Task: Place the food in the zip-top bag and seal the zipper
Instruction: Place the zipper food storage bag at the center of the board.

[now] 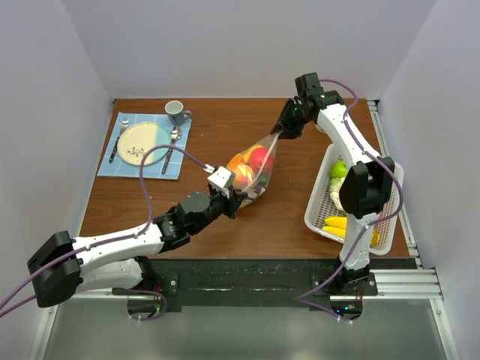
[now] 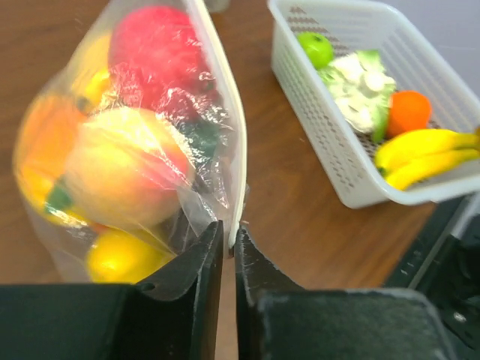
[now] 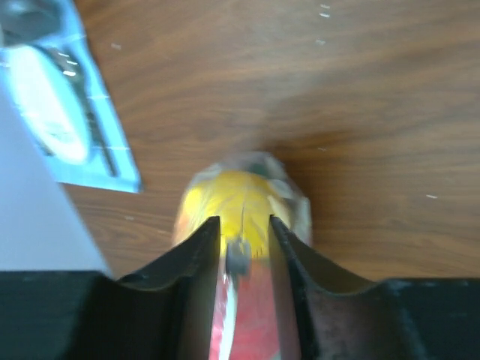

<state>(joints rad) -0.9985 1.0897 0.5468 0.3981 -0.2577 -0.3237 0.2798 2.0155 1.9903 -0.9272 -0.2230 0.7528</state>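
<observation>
The clear zip-top bag (image 1: 253,171) stands mid-table, full of food: red, orange and yellow pieces (image 2: 135,165). Its white zipper (image 2: 225,112) runs along the top edge between my two grippers. My left gripper (image 1: 235,198) is shut on the near end of the zipper, as the left wrist view (image 2: 229,232) shows. My right gripper (image 1: 279,133) is at the bag's far end. In the right wrist view (image 3: 244,229) its jaws stand apart on either side of the zipper strip (image 3: 229,315) and a small grey slider (image 3: 238,256), above yellow and red food.
A white slotted basket (image 1: 319,214) at the right holds a green apple (image 1: 340,168), bananas (image 1: 337,223), an orange piece (image 2: 409,111) and a pale green vegetable. A blue placemat (image 1: 120,169) with plate, cutlery and a cup (image 1: 177,112) lies far left.
</observation>
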